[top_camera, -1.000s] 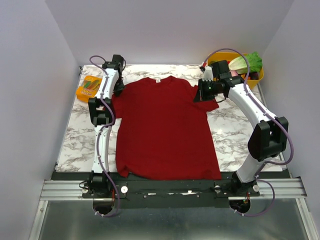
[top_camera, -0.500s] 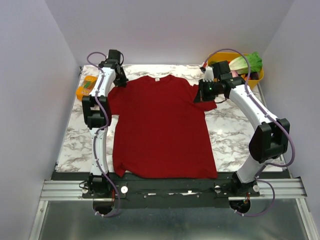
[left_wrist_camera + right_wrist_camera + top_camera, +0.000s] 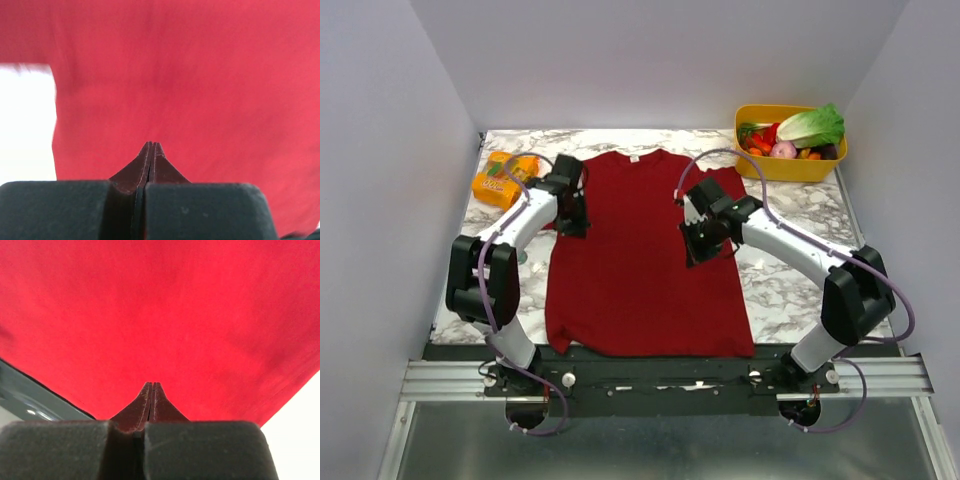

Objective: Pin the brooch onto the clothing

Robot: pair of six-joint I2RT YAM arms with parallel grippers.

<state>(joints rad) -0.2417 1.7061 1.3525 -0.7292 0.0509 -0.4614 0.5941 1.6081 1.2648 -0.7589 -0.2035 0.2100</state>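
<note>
The clothing, a dark red T-shirt (image 3: 640,250), lies spread flat on the marble table (image 3: 790,280), its white collar label (image 3: 634,158) at the far end. It also fills the left wrist view (image 3: 190,90) and the right wrist view (image 3: 165,315). My left gripper (image 3: 574,218) hovers over the shirt's left chest, by the left sleeve. My right gripper (image 3: 702,245) is over the right chest. Both are shut (image 3: 151,145) (image 3: 151,385) with nothing between the fingers. The brooch is out of view in every frame.
A yellow bin (image 3: 765,163) of vegetables stands at the back right corner. An orange packet (image 3: 500,176) lies at the back left. Bare marble shows left of the shirt (image 3: 25,130). The dark front rail (image 3: 660,378) runs along the near edge.
Both arms have swung from the sleeves at the far end in over the shirt's chest. The shirt slid slightly left and now lies still. Both grippers stayed shut.
</note>
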